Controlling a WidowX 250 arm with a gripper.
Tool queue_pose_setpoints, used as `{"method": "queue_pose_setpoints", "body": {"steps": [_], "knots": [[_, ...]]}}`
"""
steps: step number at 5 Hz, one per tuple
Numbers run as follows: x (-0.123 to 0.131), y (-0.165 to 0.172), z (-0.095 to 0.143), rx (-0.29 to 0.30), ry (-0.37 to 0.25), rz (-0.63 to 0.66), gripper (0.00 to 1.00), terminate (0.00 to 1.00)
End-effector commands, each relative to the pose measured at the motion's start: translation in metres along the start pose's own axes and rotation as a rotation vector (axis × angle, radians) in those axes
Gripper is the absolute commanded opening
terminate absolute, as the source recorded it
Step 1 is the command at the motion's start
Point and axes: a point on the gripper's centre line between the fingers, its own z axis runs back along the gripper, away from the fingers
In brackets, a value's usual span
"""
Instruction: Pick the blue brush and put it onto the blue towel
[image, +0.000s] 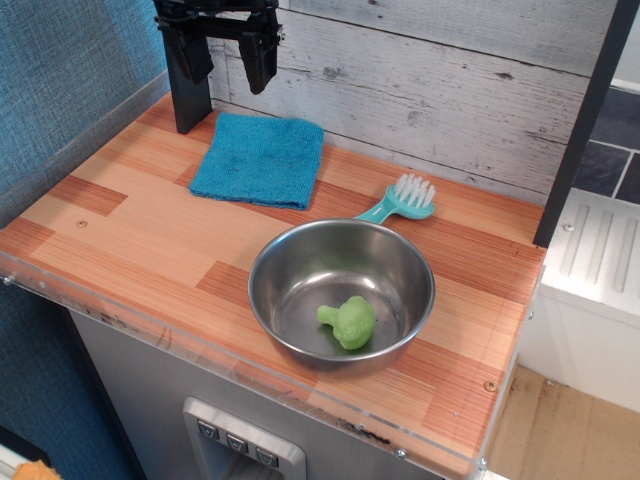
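Note:
The blue brush (399, 201) lies on the wooden counter just behind the steel bowl, white bristles up and to the right, handle pointing left. The blue towel (260, 158) lies flat at the back left of the counter. My gripper (226, 55) hangs at the top left, above the towel's far edge, well left of the brush. Its two black fingers are apart and hold nothing.
A steel bowl (300, 250) with a green broccoli toy (348, 322) inside stands at the front centre. A grey plank wall (430, 90) runs behind the counter. A dark post (583, 120) stands at the right edge. A blue wall (60, 80) bounds the left.

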Motion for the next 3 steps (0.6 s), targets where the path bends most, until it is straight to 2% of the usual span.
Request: {"method": "queue_pose_setpoints", "body": {"steps": [1,2,3], "knots": [[0.000,0.000,0.000,0.000,0.000,0.000,1.00,0.00],[0.004,-0.005,-0.004,-0.056,0.034,-0.213,1.00,0.00],[0.006,-0.021,-0.011,-0.093,0.030,-0.393,1.00,0.00]]}}
